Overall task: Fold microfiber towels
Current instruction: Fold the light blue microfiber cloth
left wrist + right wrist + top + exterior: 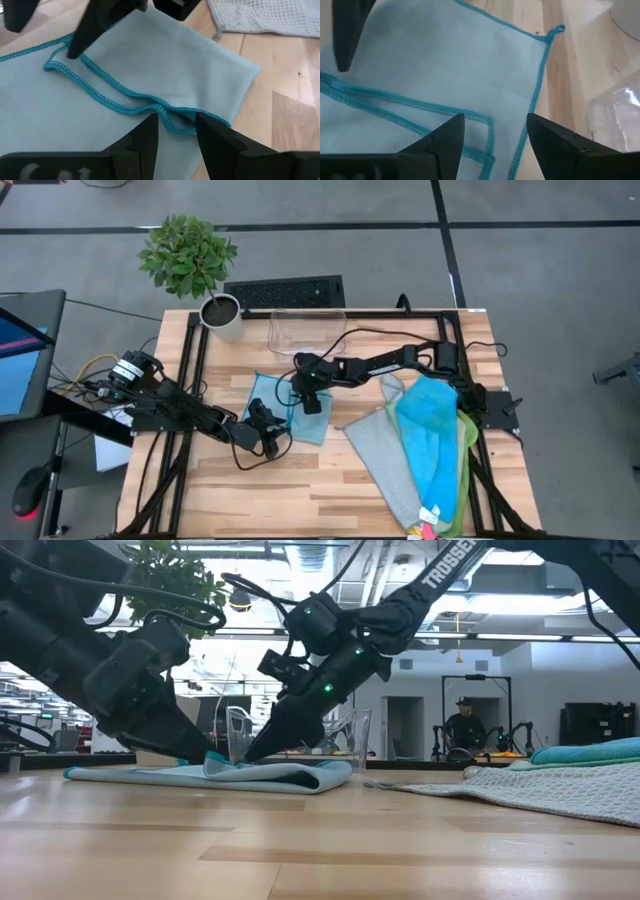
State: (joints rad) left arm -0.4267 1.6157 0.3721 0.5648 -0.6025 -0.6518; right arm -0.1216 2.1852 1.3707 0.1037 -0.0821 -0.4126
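The left (268,442) gripper pinches the folded hem, and the right (305,398) hovers with fingers parted and empty over the light blue towel (272,393) mid-table, apparently mid-fold; next the right must pinch its stitched edge.

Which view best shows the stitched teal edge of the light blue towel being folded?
The left wrist view: the light blue microfiber towel fills the picture, its folded hem running between the left tool fingers. The right wrist view shows another hem corner, the high view only a small patch, the low view a flat sliver.
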